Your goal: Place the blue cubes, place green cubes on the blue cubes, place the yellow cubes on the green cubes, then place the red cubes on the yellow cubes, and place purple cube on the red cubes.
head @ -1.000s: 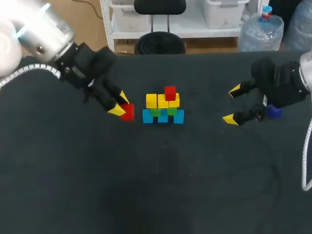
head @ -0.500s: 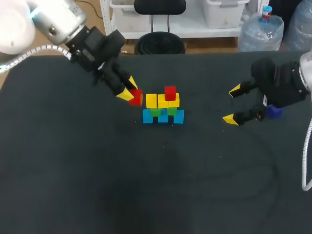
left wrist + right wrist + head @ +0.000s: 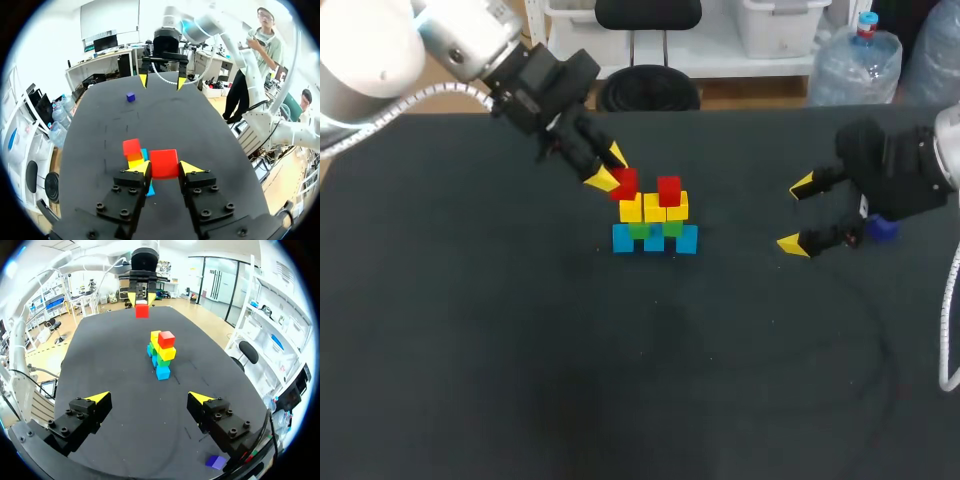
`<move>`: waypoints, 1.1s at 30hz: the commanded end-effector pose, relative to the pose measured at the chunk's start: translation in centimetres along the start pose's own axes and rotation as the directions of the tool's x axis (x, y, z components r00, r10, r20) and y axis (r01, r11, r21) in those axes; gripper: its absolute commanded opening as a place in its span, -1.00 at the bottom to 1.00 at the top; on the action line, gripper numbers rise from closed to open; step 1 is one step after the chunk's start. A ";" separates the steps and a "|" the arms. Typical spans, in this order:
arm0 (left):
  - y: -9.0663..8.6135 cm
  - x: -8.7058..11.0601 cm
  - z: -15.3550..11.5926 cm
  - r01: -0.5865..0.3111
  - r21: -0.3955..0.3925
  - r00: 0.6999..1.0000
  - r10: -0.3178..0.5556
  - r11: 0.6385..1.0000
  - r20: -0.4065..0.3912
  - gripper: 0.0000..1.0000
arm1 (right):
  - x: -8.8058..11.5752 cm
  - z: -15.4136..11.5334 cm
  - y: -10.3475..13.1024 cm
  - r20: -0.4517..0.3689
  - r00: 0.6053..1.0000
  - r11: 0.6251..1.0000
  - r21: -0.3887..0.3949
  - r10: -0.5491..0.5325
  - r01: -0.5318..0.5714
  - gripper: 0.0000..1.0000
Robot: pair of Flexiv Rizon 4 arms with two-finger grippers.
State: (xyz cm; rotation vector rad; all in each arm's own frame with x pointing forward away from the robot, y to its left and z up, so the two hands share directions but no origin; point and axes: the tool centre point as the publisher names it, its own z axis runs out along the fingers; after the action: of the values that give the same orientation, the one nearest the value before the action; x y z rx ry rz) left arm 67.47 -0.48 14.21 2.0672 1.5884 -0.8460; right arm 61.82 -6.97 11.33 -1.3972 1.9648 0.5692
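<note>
Change: within the last 1 s the left arm [image 3: 470, 45] carries the held red cube [image 3: 624, 184] roughly level, from left of the stack to close beside its left end. The right arm [image 3: 905, 175] shows no shift.
Meaning for task: judged as mid-carry of the 2nd red cube. The blue, green and yellow layers are done, and the purple cap is not yet started.
Left jaws: pinching the held red cube from 2 sides. The cube is clear of the stack and not yet resting on it.
Right jaws: spread and empty, hovering above the desk [image 3: 520, 350], well apart from the stack.
Stack: 3 blue cubes [image 3: 654, 243] on the desk, 2 green cubes [image 3: 640, 230] on them, and 3 yellow cubes [image 3: 654, 208] above. 1 placed red cube [image 3: 669, 190] sits toward the right end.
Purple cube: purple cube [image 3: 216, 461] lies on the desk just beside the right jaws, untouched.
Cube finish: plain matte faces, crisp edges, uniform colour. Wood or plastic cannot be told.
Desk finish: black, dull, cloth-like covering, flat.
Jaw form: yellow wedge tips on black bolted blocks.
Risk: the narrow seats on the yellow row call for a square, gentle set-down.
</note>
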 end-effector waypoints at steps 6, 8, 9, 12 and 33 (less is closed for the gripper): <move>2.1 0.6 0.9 0.000 0.034 1.000 0.001 0.999 -0.021 -1.00 | 0.1 0.1 -0.1 0.005 1.000 1.000 -0.003 -0.001 0.001 1.00; 2.4 0.8 1.2 0.007 0.018 0.999 -0.007 1.000 -0.038 -1.00 | 0.1 0.1 -0.1 0.005 1.000 1.000 -0.003 -0.001 0.001 1.00; 2.5 0.9 1.2 0.011 0.013 0.999 -0.011 1.000 -0.042 -1.00 | 0.1 0.1 -0.1 0.005 1.000 1.000 -0.003 -0.001 0.001 1.00; 2.6 1.0 1.4 0.017 -0.009 0.999 -0.017 1.000 -0.041 -1.00 | 0.1 0.1 -0.1 0.005 1.000 1.000 -0.003 -0.001 0.001 1.00; 3.3 1.5 2.8 0.058 -0.078 0.998 -0.059 0.995 -0.015 -1.00 | 0.1 0.1 -0.1 0.005 1.000 1.000 -0.003 -0.001 0.001 1.00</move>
State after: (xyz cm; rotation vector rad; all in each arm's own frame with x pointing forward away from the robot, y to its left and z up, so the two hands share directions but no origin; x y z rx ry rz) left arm 70.59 -2.10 11.03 1.9975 1.6693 -0.7829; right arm 61.82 -6.96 11.33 -1.3972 1.9647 0.5692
